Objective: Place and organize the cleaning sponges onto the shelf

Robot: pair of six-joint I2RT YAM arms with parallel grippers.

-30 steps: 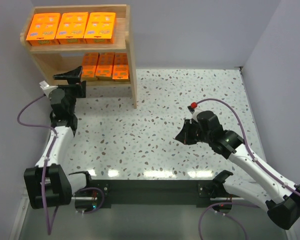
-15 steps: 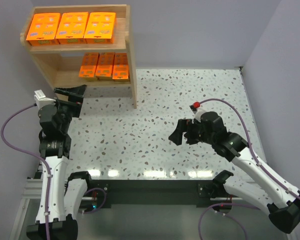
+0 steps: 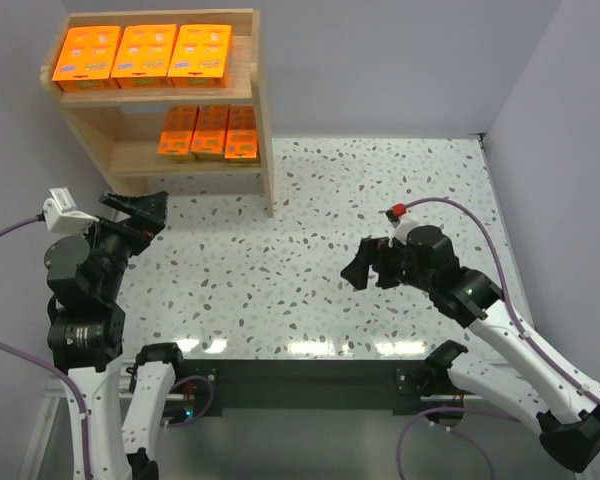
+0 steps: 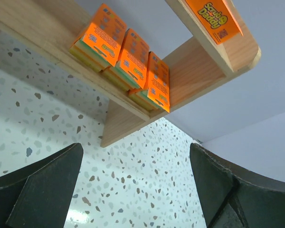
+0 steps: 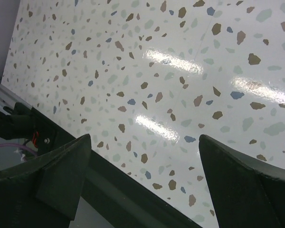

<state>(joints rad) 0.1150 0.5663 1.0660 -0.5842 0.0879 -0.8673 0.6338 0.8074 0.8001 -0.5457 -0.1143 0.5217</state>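
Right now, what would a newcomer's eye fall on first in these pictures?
The six flat bright-orange rectangular sponge packs stand out, three on each tier of the light wooden two-tier shelf at the far left. Both arms' jaws are open and empty over the white speckled table.

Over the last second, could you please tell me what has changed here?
The left gripper backed away from the lower tier of the shelf toward the near edge, open and empty. The right gripper barely shifted, open over the table. All six cleaning sponges stayed put, three per tier.
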